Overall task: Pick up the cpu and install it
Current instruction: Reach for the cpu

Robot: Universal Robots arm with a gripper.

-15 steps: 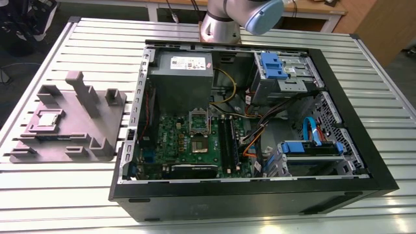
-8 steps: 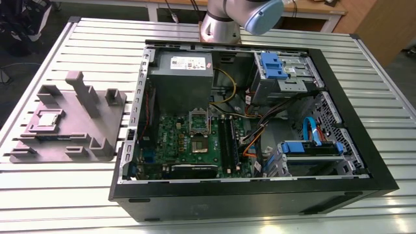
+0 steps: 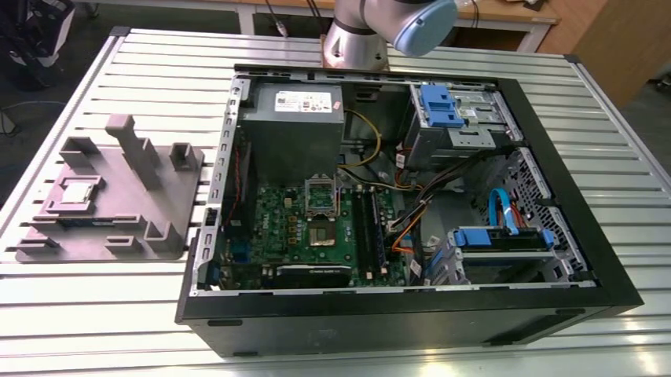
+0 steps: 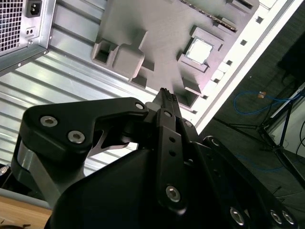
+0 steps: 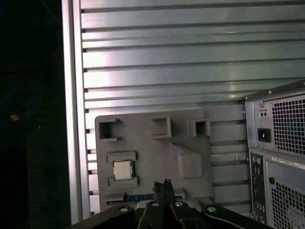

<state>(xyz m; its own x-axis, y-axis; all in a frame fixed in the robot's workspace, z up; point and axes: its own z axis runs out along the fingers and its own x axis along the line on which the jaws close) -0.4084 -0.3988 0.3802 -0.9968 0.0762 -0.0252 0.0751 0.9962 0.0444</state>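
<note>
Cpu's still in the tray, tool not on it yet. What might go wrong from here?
1. The cpu lies in a recess of the tray with raised lips on two sides; the shut tool may strike them or tilt the chip.
2. Tall posts stand beside it and could catch the tool.
3. The socket sits deep in the case near loose cables; snagging seems possible.

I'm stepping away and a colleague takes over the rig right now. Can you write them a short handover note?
Gripper: shut, holding nothing, hovering over the grey tray beside the open computer case.
Cpu: lying flat in its pocket on the tray, apart from the fingertips.
Done: nothing visible; the cpu is not picked up.
Left: the pick-up, and installing it on the green motherboard inside the case.
</note>
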